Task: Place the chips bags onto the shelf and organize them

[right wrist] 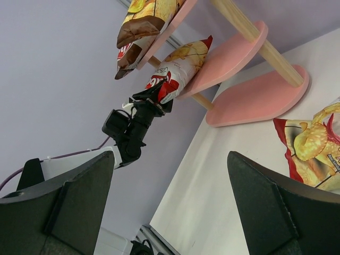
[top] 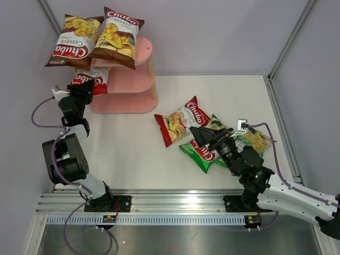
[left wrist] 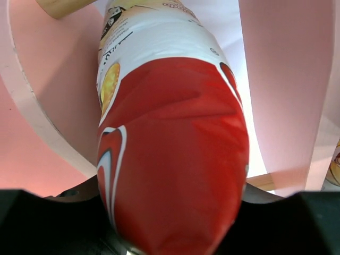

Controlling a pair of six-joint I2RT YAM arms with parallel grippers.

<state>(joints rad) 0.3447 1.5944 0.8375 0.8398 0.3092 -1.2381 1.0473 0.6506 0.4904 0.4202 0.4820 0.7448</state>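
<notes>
Red-white bag (left wrist: pixel 175 159) between opening jaws of left tool (top: pixel 88 85)

Glossy, crinkled plastic on bags (top: pixel 178 123); matt pink shelf (top: pixel 127 85), pale bare-wood posts (right wrist: pixel 255 37); ribbed metal rail (top: pixel 175 204).

This looks like a robotics lab test cell. A white bench (top: pixel 133 159) is boxed in by plain pale-lilac panels (top: pixel 212 32) set in metal framing (top: pixel 289 40). A slotted aluminium rail (top: pixel 175 204) runs along the bench's near edge, with the left arm (top: pixel 69 159) and right arm (top: pixel 276 194) bolted to it and purple cables (top: pixel 37 114) looping loose. A small pink shelf (top: pixel 127 90) stands at the far left corner, and chips bags (top: pixel 178 122) lie on the bench.
</notes>
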